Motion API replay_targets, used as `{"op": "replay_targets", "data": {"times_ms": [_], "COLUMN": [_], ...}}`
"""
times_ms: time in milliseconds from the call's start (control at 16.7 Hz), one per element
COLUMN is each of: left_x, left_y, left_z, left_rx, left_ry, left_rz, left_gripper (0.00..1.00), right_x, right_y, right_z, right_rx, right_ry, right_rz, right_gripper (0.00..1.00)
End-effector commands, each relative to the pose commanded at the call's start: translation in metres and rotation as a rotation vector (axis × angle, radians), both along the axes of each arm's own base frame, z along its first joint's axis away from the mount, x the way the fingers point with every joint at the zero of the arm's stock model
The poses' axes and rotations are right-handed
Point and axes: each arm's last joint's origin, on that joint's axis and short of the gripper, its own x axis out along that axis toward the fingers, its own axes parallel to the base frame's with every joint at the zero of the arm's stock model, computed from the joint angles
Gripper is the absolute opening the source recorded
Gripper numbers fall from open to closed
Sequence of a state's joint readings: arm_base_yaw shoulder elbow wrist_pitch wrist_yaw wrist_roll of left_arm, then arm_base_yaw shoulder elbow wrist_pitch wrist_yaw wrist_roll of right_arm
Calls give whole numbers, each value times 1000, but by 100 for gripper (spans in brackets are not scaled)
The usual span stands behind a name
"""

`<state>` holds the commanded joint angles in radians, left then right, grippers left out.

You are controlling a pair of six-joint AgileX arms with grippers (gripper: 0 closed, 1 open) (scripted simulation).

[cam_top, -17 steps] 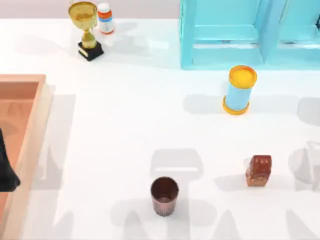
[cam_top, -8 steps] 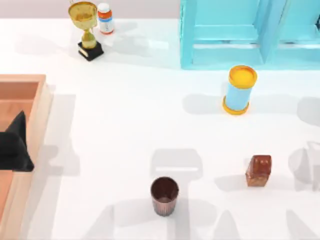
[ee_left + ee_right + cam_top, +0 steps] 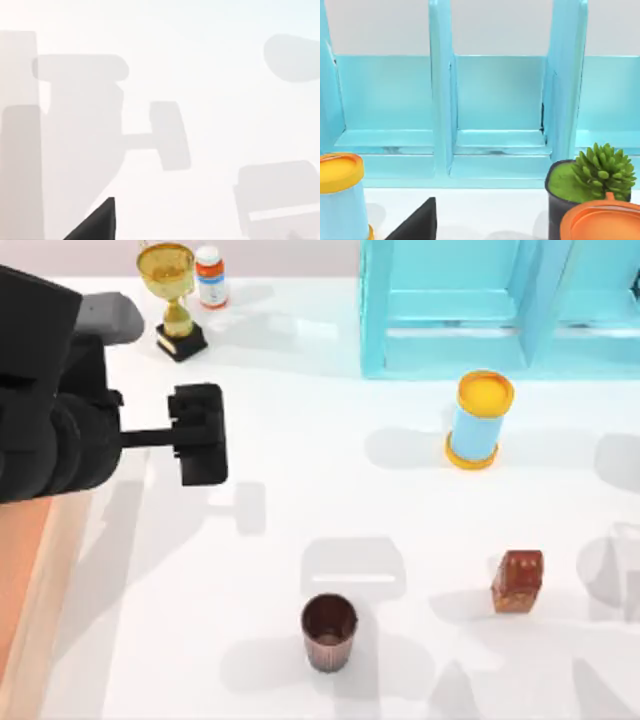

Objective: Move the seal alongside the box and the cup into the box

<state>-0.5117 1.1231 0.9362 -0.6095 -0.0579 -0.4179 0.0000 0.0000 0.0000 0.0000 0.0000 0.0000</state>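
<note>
The dark brown cup (image 3: 329, 632) stands upright on the white table at front centre. To its right stands the reddish-brown seal (image 3: 517, 581). A strip of the box (image 3: 55, 580) with its pale rim shows at the left edge, partly under my left arm. My left gripper (image 3: 200, 435) hangs over the bare table right of the box, well behind and left of the cup and touching nothing. A black part of my right gripper (image 3: 417, 222) shows in the right wrist view, facing the shelf.
A turquoise shelf unit (image 3: 500, 305) stands at the back right, with a blue cylinder with yellow ends (image 3: 478, 420) in front of it. A gold trophy (image 3: 172, 300) and small bottle (image 3: 210, 277) stand back left. A potted plant (image 3: 590, 175) sits near the shelf.
My left arm has swung from the box at the left edge out over the table, rising toward the camera and moving right. The cup and seal have not moved.
</note>
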Motion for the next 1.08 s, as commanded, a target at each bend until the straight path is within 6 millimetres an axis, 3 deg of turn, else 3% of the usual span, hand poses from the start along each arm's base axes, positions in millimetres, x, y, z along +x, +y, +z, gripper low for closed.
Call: {"op": "replay_targets", "data": {"times_ms": [240, 480, 780, 1080], "left_x": [45, 64, 57, 38], "left_y": [-87, -183, -278, -327], "left_z": [-8, -35, -67, -82], "left_rx": [127, 270, 346, 316], "left_ry": [300, 480, 541, 524], "left_rz": [-24, -11, 29, 63], "left_gripper": [100, 100, 100, 100], "right_x": [0, 0, 0, 0], "right_y": [0, 0, 0, 0], "right_z": [0, 0, 0, 0], "right_rx": [0, 0, 0, 0], "right_ry": [0, 0, 0, 0], "right_rz": [0, 0, 0, 0], "right_gripper": [100, 100, 100, 100]}}
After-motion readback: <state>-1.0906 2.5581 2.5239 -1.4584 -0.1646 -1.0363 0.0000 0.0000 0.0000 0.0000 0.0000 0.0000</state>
